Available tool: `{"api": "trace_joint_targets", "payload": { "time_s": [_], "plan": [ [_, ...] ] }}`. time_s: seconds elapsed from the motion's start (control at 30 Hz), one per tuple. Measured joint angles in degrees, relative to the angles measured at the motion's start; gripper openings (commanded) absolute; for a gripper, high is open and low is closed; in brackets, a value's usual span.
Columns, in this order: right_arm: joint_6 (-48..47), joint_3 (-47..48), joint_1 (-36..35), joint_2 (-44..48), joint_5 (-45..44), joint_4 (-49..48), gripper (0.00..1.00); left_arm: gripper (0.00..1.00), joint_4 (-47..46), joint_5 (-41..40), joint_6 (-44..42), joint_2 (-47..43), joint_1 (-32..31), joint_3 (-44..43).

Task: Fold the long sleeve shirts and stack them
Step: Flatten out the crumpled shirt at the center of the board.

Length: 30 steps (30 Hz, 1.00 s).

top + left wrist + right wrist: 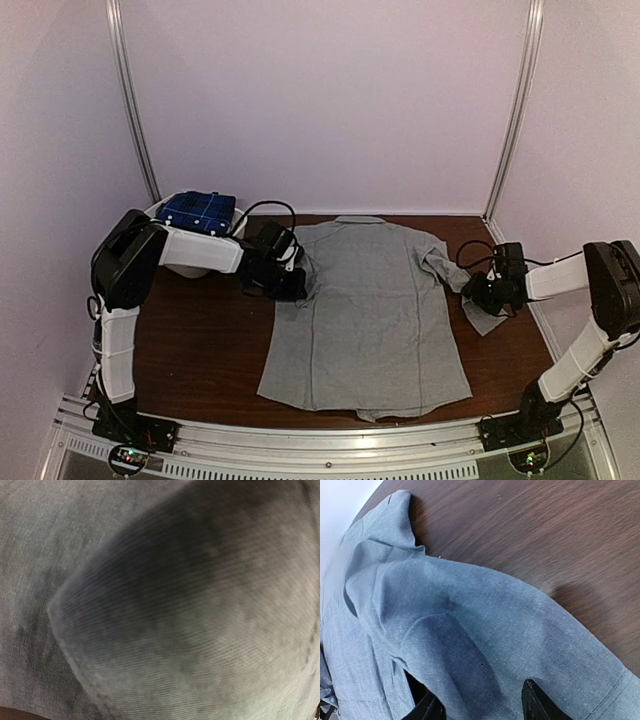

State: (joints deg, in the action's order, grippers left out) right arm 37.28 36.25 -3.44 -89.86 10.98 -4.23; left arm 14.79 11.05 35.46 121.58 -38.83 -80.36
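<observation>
The grey shirt [365,310] lies flat on the brown desk [200,350], between the two arms. Its collar points toward the far wall and its hem lies near the arm bases.

The left tool [292,283] sits at the shirt's left edge, just below the shoulder. It is pressed together on a fold of the grey cloth. That fold, with a stitched edge, fills the left wrist view, so the fingers themselves are hidden.

The right tool [478,297] sits at the shirt's right side, on the right sleeve [470,630]. The sleeve runs outward from the shoulder, and its end lies on the desk just beyond the tool. In the right wrist view the two black fingertips [536,704] stand spread apart, with sleeve cloth draped between and over them. The cloth is not pinched.

A white basket [165,207] stands at the far left of the desk, behind the left arm. A dark blue plaid shirt [197,210] rests inside it, well apart from the grey shirt.
</observation>
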Motion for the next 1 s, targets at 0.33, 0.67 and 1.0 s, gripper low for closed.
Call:
{"api": "trace_joint_targets", "payload": {
  "time_s": [0.33, 0.67, 1.0],
  "plan": [
    [-1.64, -3.56, 12.33, 4.66, -0.76, 1.84, 0.55, 0.07, -2.78, -1.49, 0.66, -4.42, 1.42, 7.02],
    [-5.66, -1.62, 18.51, 5.14, -2.29, 5.92, 0.62, 0.07, -1.99, -3.61, 0.66, -7.17, 2.54, 10.36],
    [-8.85, 8.26, 16.31, 6.14, -4.42, 10.38, 0.7, 0.07, 0.98, -4.0, 0.63, -7.82, 2.54, 9.55]
  ]
}}
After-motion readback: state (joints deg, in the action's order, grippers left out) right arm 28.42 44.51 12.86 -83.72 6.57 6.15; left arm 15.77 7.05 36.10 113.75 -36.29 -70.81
